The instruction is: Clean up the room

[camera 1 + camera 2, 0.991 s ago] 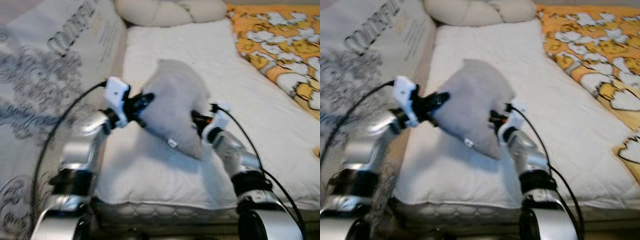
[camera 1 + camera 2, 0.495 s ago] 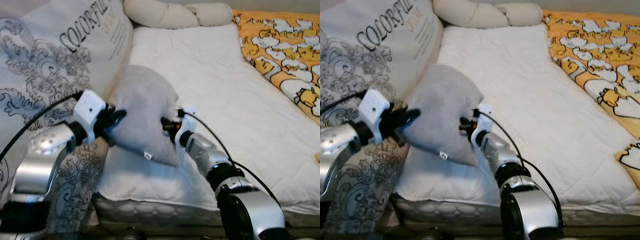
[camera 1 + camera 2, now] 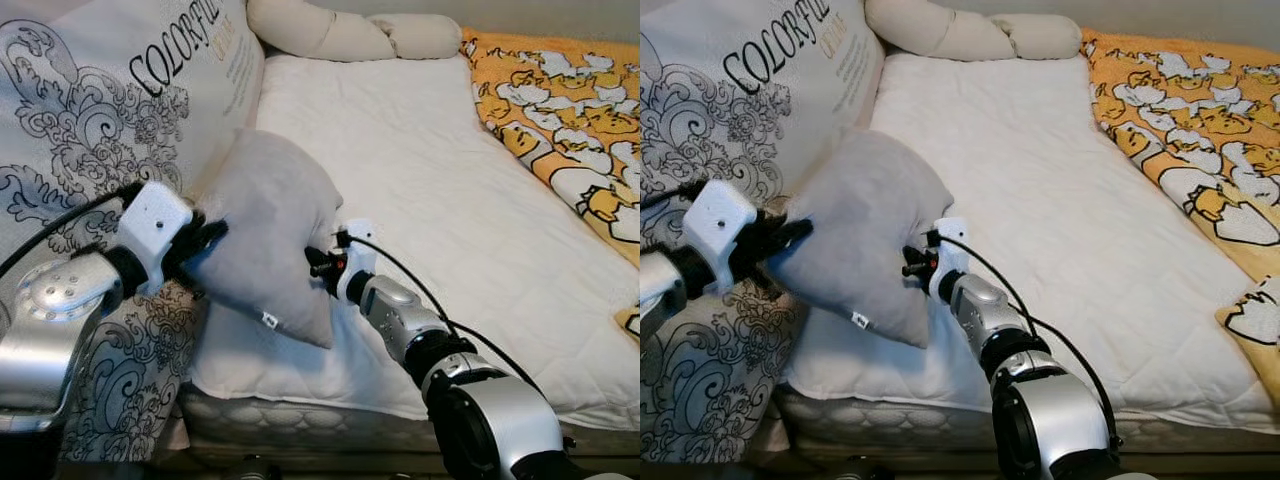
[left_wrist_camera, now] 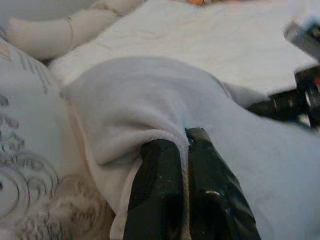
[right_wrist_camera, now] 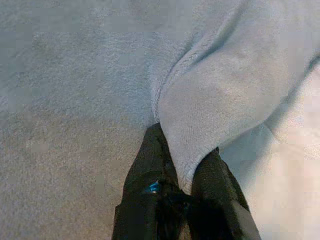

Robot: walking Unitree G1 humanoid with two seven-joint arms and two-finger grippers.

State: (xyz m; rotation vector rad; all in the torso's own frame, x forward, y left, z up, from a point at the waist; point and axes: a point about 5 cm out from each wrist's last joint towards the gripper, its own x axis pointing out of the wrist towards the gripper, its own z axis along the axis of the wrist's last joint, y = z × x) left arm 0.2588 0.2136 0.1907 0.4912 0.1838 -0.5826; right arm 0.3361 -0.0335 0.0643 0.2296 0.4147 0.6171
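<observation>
Cushion fabric is pinched in both of my grippers: I hold a grey cushion (image 3: 265, 235) off the bed, above the near left corner of the white mattress (image 3: 420, 180). My left gripper (image 4: 186, 137) has its two black fingers (image 4: 157, 165) pressed together on a fold at the cushion's left edge. My right gripper (image 5: 181, 165) clamps a bulge of the same soft grey cloth between its fingers (image 5: 150, 155) at the cushion's right side. The cushion hangs tilted between my arms, one corner pointing down toward the mattress, with a small white tag (image 3: 269, 321) near that lower corner. Its upper left side lies just beside a big patterned pillow (image 3: 110, 110) printed with black scrolls and lettering, which leans upright along the left side of the bed. At the head of the bed lies a long cream bolster (image 3: 350, 30), well apart from the cushion. An orange blanket (image 3: 560, 110) with a white and yellow pattern covers the right side of the mattress. Black cables run back from both of my wrists.
</observation>
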